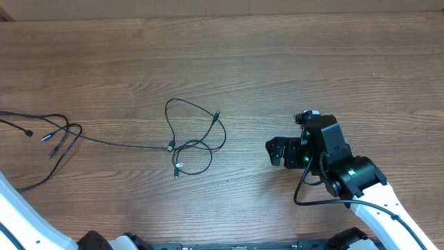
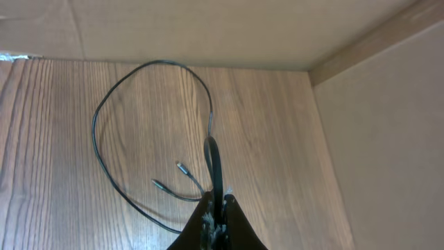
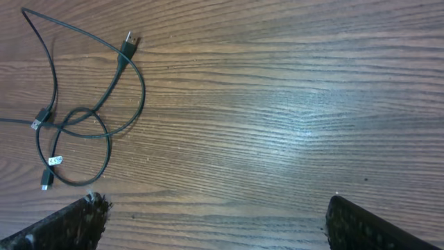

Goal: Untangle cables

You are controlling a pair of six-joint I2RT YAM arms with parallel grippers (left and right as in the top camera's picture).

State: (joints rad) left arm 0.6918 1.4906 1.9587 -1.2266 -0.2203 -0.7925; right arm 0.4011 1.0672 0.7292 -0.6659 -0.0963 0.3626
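Observation:
A loose tangle of thin black cables (image 1: 171, 146) lies in overlapping loops at the table's middle. One long strand runs left from it to a second bunch with plug tips (image 1: 68, 129) at the left edge. My right gripper (image 1: 276, 151) is open and empty, just right of the middle tangle. The right wrist view shows its fingers spread wide (image 3: 215, 222), with the loops and a plug (image 3: 123, 50) at upper left. My left gripper (image 2: 216, 208) is shut on a black cable; that cable's big loop (image 2: 159, 62) and two plug tips (image 2: 182, 167) lie beyond it. The left gripper is outside the overhead view.
The wooden table (image 1: 312, 69) fills the overhead view. A cardboard wall (image 2: 208, 28) and a wooden edge strip (image 2: 368, 38) stand close behind the left gripper. The left arm's white link (image 1: 21, 215) crosses the lower left corner.

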